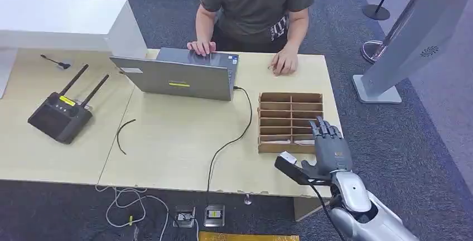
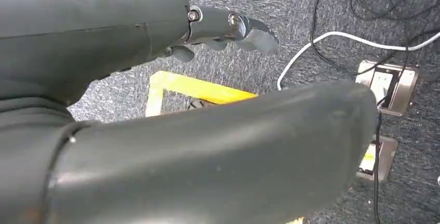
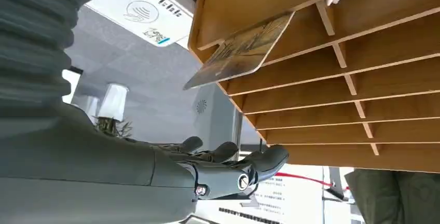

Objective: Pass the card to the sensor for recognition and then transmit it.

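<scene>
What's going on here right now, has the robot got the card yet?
Not yet. The right hand hovers open at the near edge of the slotted wooden rack, holding nothing. The card sits in a rack slot, sticking out past its edge. The left hand hangs over the floor, fingers apart and empty. Across the table, a person has one hand on a laptop.

Printed card (image 3: 239, 52), tilted, one end tucked in a slot of the wooden slotted rack (image 3: 363, 79), other end jutting out

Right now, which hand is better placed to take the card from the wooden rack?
The right hand: it hovers open beside the wooden rack, near the card sticking out of a slot. The left hand hangs over the floor.
</scene>
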